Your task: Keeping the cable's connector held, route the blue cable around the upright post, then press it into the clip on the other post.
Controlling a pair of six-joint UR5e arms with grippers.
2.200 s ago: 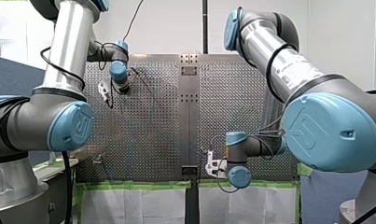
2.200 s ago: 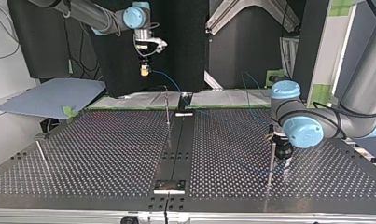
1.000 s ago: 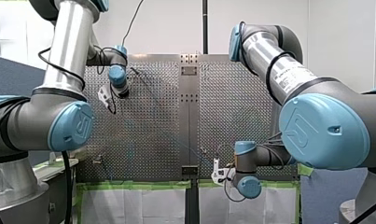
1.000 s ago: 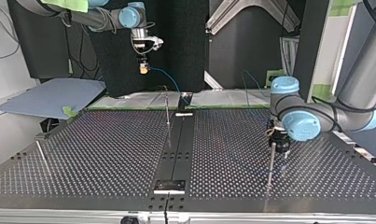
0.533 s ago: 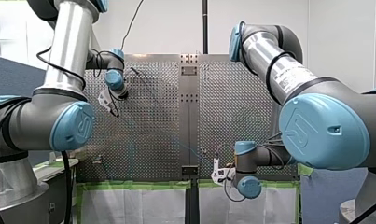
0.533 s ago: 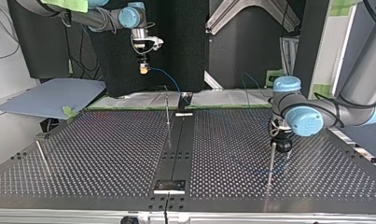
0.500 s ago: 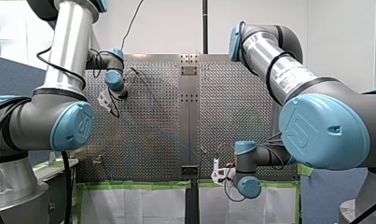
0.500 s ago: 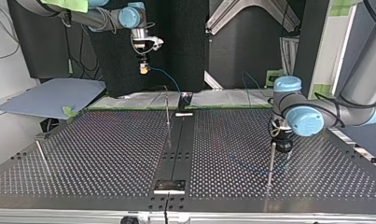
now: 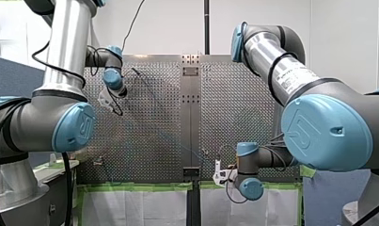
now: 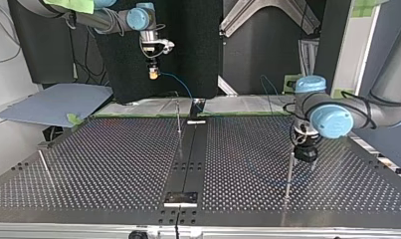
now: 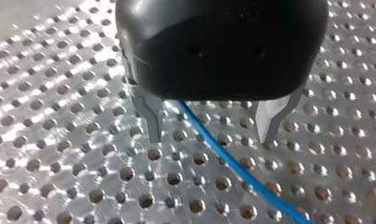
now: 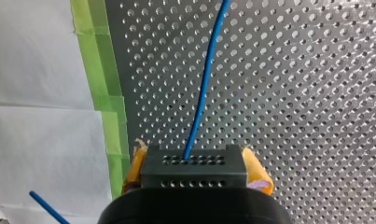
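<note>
The dark perforated block connector of the thin blue cable is clamped between the yellow pads of my right gripper, whose jaws are closed against its two sides. It is judged to be held this way so that the cable's end is anchored while the slack is led elsewhere. In the top view this gripper is seen raised at eleven o'clock, beyond the far edge of the perforated metal table. It is pointed straight down from a near-level forearm, and the cable is trailed from it toward the table's middle.

My left gripper, black with bare metal fingers, is spread wide just above the table. The cable is passed loosely between the fingers and gripped by neither. This straddling placement is judged suited to guiding the cable or closing on it. In the top view this gripper is found at four o'clock, pointed down from a bent wrist, just beside the top of a slim upright metal post. A second metal post is stood near the view's centre. The clip cannot be made out, nor can it be told whether either post has been rounded.
</note>
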